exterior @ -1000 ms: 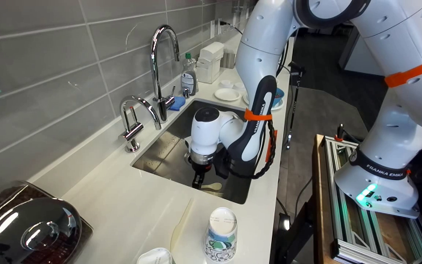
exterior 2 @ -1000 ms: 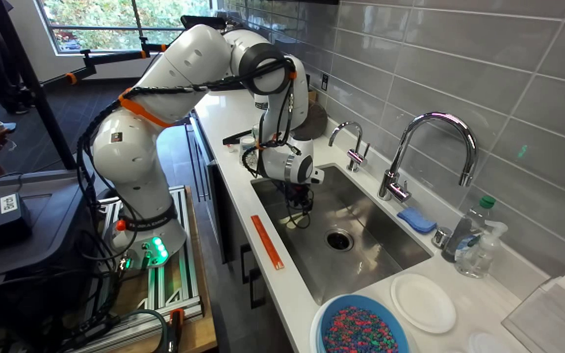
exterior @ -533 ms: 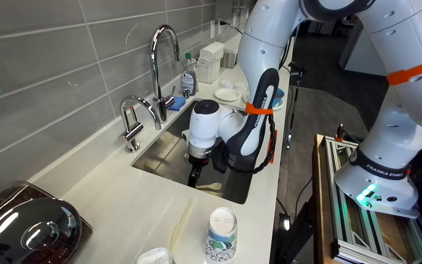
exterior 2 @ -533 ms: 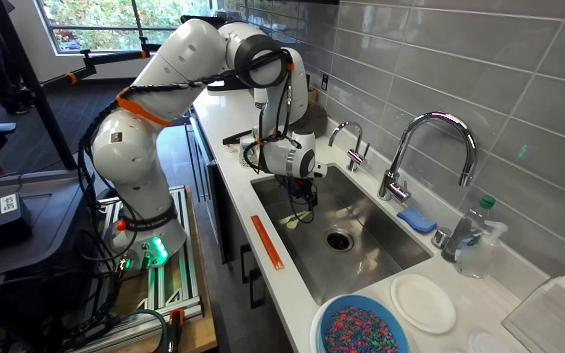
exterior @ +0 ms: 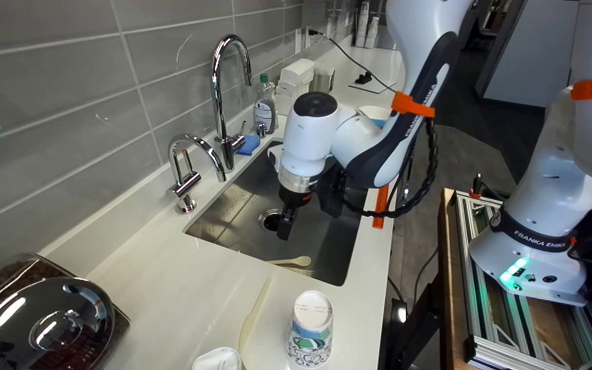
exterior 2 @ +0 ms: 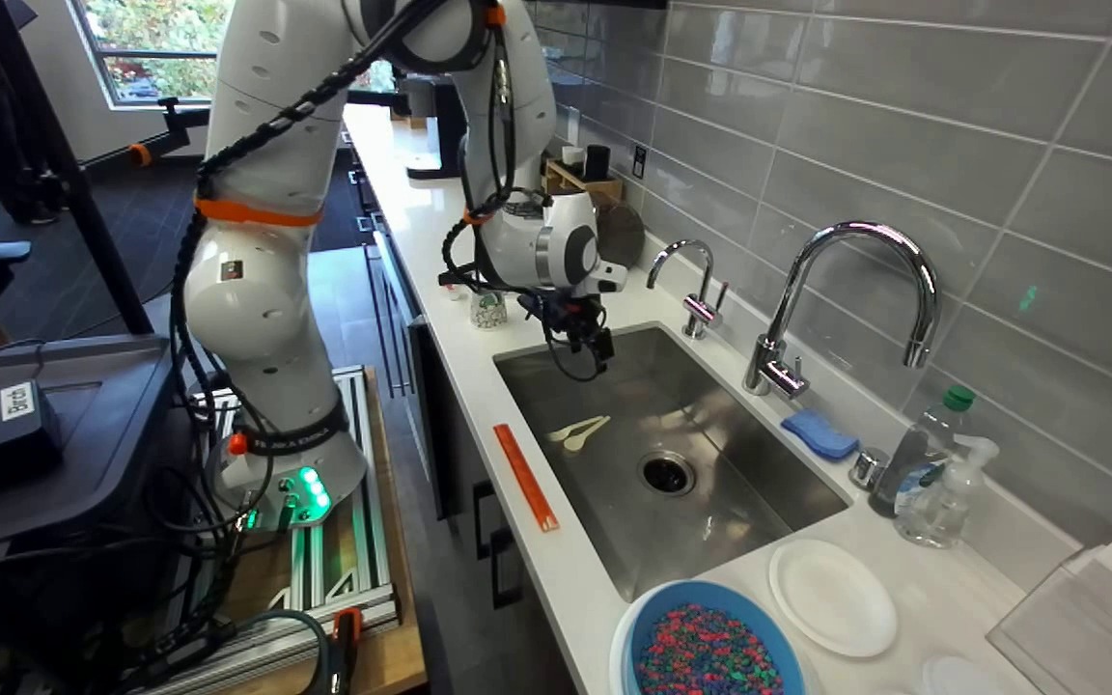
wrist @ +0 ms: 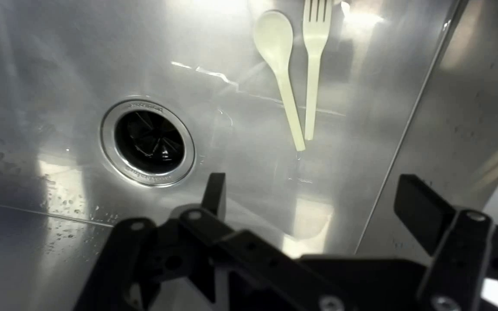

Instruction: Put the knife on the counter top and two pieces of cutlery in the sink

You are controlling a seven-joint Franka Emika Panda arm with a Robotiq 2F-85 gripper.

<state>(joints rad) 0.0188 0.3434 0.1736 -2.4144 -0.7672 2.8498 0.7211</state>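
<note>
The cream spoon (wrist: pixel 277 43) and cream fork (wrist: pixel 314 65) lie side by side on the bottom of the steel sink (wrist: pixel 59 56), to the side of the drain, in the wrist view. The spoon (exterior 2: pixel 577 442) and fork (exterior: pixel 301 271) also show in the exterior views. The cream knife (exterior: pixel 251 326) lies on the white counter top (exterior: pixel 188 277), between the paper cups. My gripper (wrist: pixel 314 194) is open, with nothing between its fingers. It hangs above the sink, clear of the cutlery, in both exterior views (exterior: pixel 284 232) (exterior 2: pixel 602 355).
An upturned paper cup (exterior: pixel 310 329) and another cup (exterior: pixel 220 359) stand near the knife. Two taps (exterior 2: pixel 841 290) (exterior 2: pixel 696 290) rise along the wall side. A blue bowl of beads (exterior 2: pixel 710 642), a white plate (exterior 2: pixel 834 597) and soap bottles (exterior 2: pixel 942 492) stand beyond the sink.
My gripper has risen from low in the sink, near the spoon and fork, and the arm has drawn up and back. The spoon and fork stay in the sink, now fully uncovered.
</note>
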